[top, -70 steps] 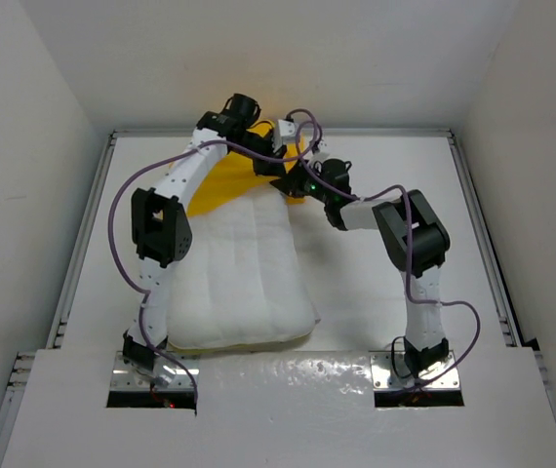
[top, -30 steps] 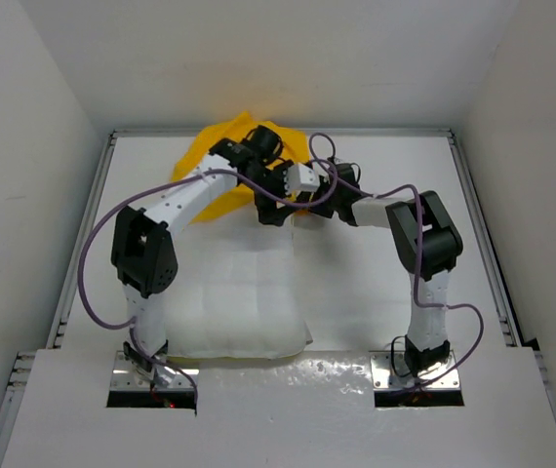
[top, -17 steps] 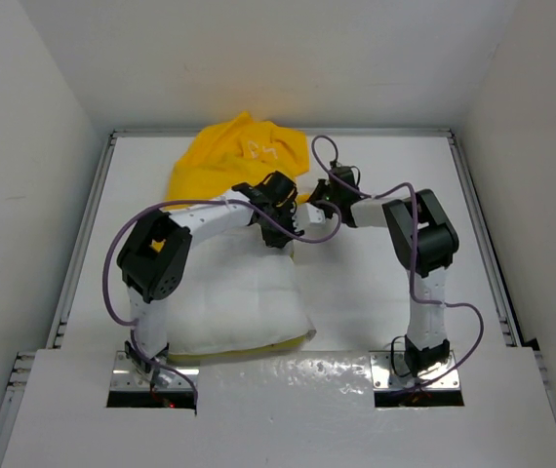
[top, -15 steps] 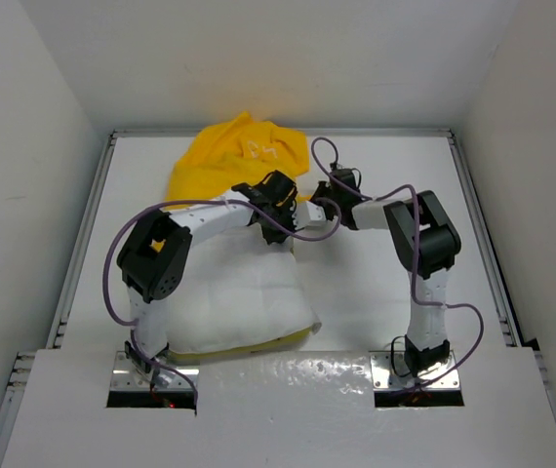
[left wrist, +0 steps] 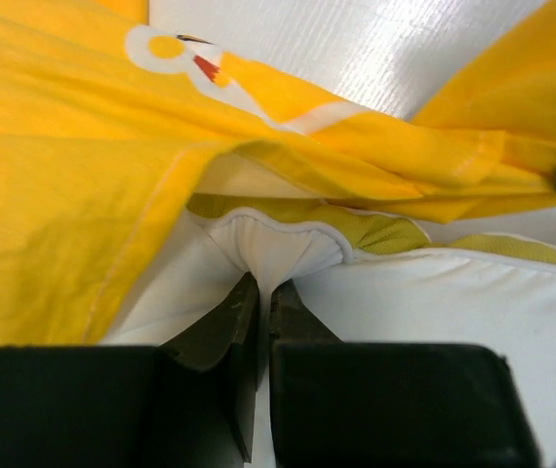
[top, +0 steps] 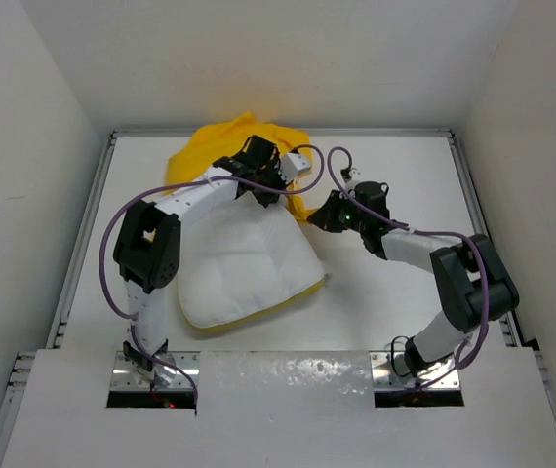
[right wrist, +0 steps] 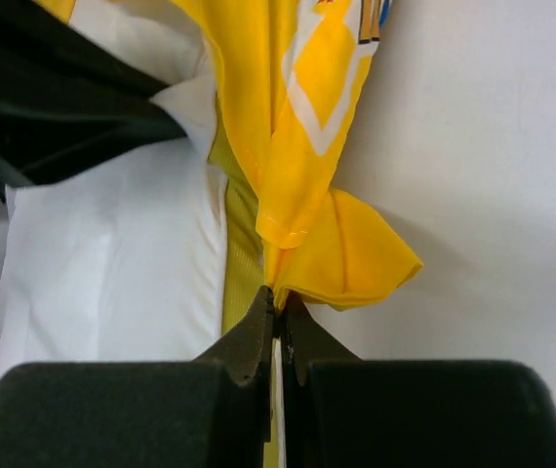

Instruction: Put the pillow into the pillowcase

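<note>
1. The pillow (top: 244, 268) lies slanted across the left-centre of the table (top: 395, 166). Its quilted white face is up and its yellow strip runs along the near right edge.
2. The pillowcase (top: 210, 146) sits bunched at the far side of the table, near the back wall (top: 258, 58). One hem drapes over the pillow's far end, and the left wrist view shows part of a cartoon print on the cloth.
3. The left gripper (left wrist: 261, 288) is at the pillow's far corner. Its 2 fingers are pressed together on a tuck of white pillow fabric, just under the overhanging yellow cloth.
4. The right gripper (right wrist: 278, 310) is at the pillow's far right corner. Its fingers are clamped on a fold of the pillowcase, right beside the pillow's yellow strip.
5. The table surface is white and faintly glossy, with metal rails (top: 85, 234) along its left and right edges. The 2 arm bases are bolted to a shiny white ledge (top: 288, 390) at the near side.
6. Plain white walls enclose the table on 3 sides.
</note>
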